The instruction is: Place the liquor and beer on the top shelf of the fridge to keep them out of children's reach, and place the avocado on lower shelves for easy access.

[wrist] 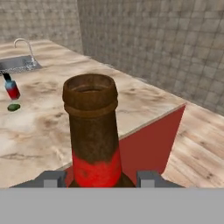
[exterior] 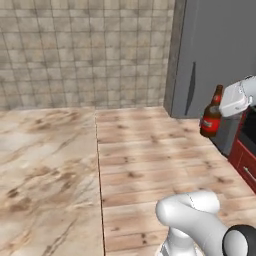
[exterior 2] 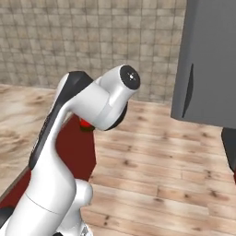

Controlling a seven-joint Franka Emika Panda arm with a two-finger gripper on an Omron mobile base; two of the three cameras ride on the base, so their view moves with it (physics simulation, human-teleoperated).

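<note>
My gripper is shut on the beer, a slim dark-brown bottle with a red label. Its neck and open mouth rise between the two fingertips. In the left base view the beer hangs upright above the wooden floor, held from the right by the white hand, just in front of the fridge. The arm hides most of the beer in the right base view. Far back on the counter stand the liquor, a blue bottle with a red label, and the small green avocado beside it.
A marble counter with a dark-red side panel carries a sink with a tap. The fridge's grey front has a dark vertical handle. A dark-red cabinet sits low at the right. Tiled walls close off the back.
</note>
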